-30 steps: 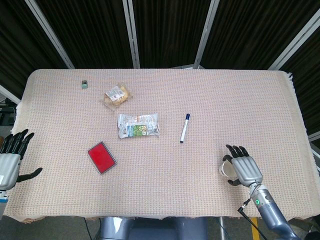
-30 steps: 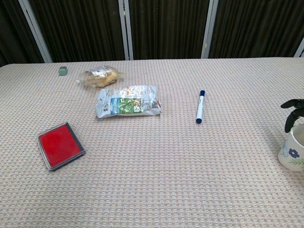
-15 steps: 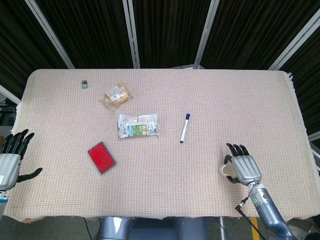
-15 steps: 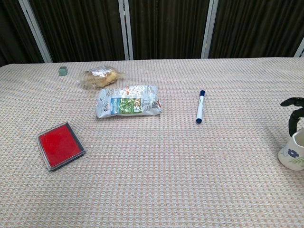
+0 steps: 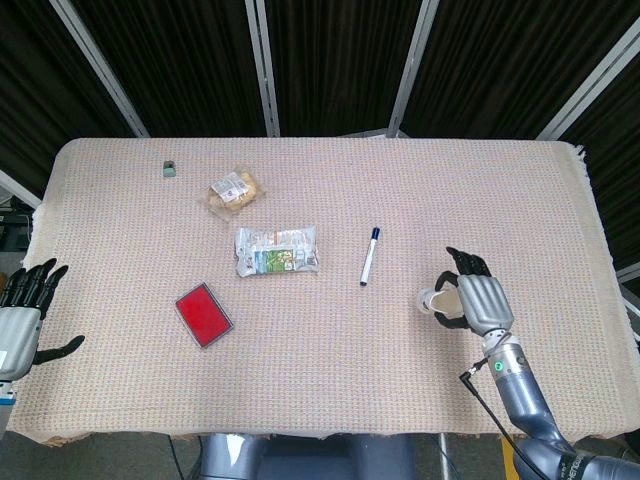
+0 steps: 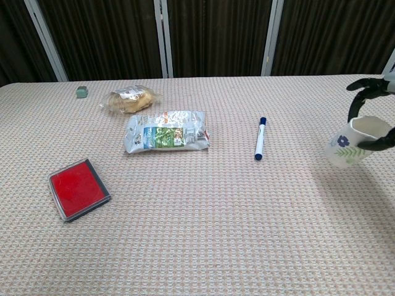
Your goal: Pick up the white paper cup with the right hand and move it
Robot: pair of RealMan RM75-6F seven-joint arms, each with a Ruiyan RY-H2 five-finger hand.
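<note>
The white paper cup (image 6: 349, 143) with blue flowers and green leaves hangs tilted above the table at the right, its shadow on the cloth below. My right hand (image 5: 476, 297) grips it, dark fingers (image 6: 363, 94) hooked over its rim and around its side. In the head view the cup (image 5: 436, 300) sticks out to the left of that hand. My left hand (image 5: 22, 318) hovers off the table's left edge, fingers spread and holding nothing.
A blue-capped marker (image 5: 368, 256) lies left of the cup. A snack packet (image 5: 277, 250), a bagged bun (image 5: 233, 192), a red flat case (image 5: 203, 315) and a small grey block (image 5: 170, 168) lie on the left half of the woven cloth (image 5: 330, 380).
My right hand has lifted the cup off the table and carried it up and to the left, toward the marker. The left hand has stayed still.
</note>
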